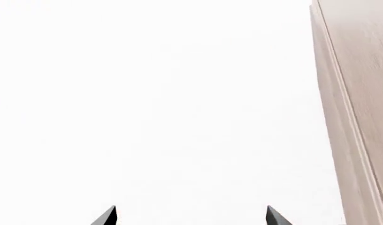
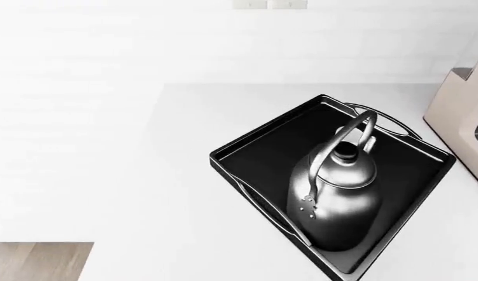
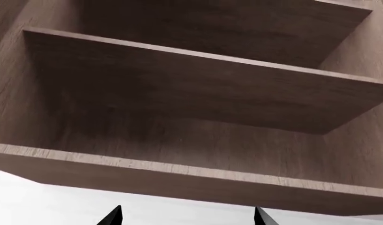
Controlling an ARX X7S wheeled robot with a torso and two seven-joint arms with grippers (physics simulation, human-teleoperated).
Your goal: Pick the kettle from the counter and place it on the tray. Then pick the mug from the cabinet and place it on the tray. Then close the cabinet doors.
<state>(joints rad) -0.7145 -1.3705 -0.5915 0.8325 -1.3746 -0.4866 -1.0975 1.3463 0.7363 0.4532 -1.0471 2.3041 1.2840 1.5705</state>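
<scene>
Left wrist view: the left gripper (image 1: 191, 216) shows two dark tips spread apart, holding nothing, beside a pale wood cabinet panel (image 1: 357, 93).

Head view: the shiny dark steel kettle (image 2: 337, 196) stands upright on the black rectangular rimmed tray (image 2: 255, 146) on the white desk (image 2: 106, 175); that step looks done.

Right wrist view: the right gripper (image 3: 188, 218), jaws parted and empty, faces brown wooden cabinet shelves (image 3: 198, 84). No mug shows; finding it comes next.

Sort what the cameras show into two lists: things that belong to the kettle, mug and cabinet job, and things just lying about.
Belongs to the job:
kettle, standing on the tray
tray
counter
cabinet shelves, open; no mug visible
right gripper, open
left gripper, open

Just lying about:
cream appliance beside the tray
wall outlets
</scene>
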